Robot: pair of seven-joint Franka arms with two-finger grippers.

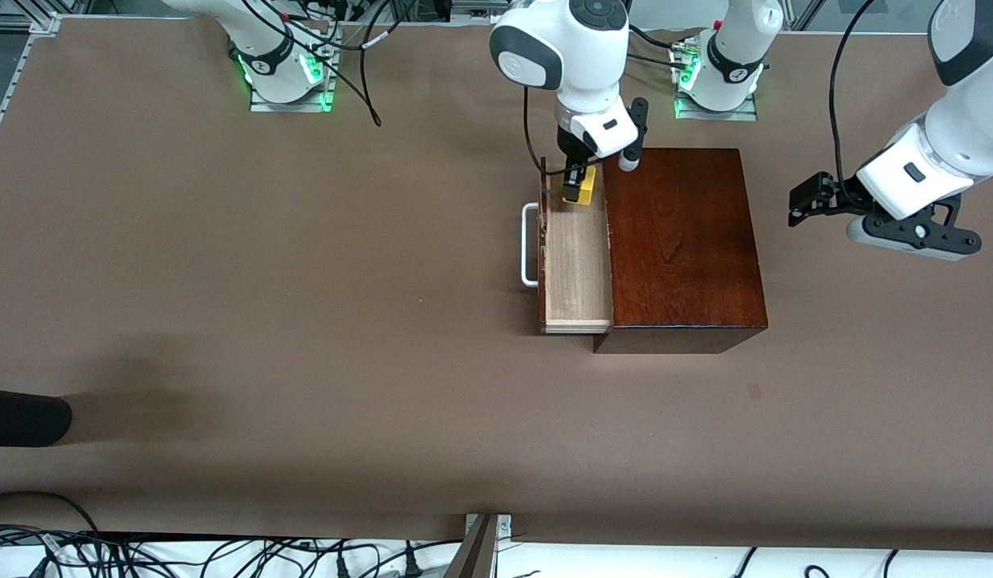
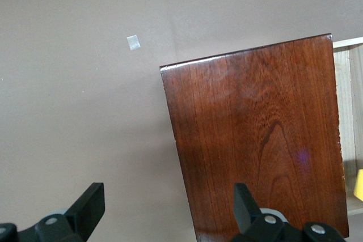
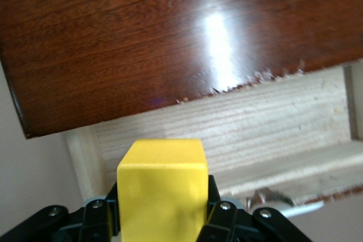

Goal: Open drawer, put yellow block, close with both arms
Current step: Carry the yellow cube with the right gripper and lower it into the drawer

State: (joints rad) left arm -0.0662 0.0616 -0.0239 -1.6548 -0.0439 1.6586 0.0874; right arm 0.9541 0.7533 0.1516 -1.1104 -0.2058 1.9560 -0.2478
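The glossy mahogany wooden box (image 1: 682, 241) stands on the brown-covered table (image 1: 263, 321), toward the left arm's end. Its drawer (image 1: 576, 265), a pale light-wood tray with a dark reddish-brown front and a white U-shaped metal handle (image 1: 530, 245), is pulled out toward the right arm's end of the table, exposing the bare tray floor. The right arm's black two-finger gripper (image 1: 578, 183) is positioned over the open drawer at the end of the tray farthest from the front camera, with its jaws clamped on the small bright yellow cube block (image 1: 581, 188). In the right wrist view the yellow block (image 3: 161, 188) sits between the jaws, above the light-wood tray (image 3: 227, 134) and just beside the box edge. The left arm waits with its black gripper (image 1: 809, 205) in the air over the bare table at the left arm's end, apart from the box; its jaws stand wide apart, holding nothing, as the left wrist view confirms (image 2: 164, 211).
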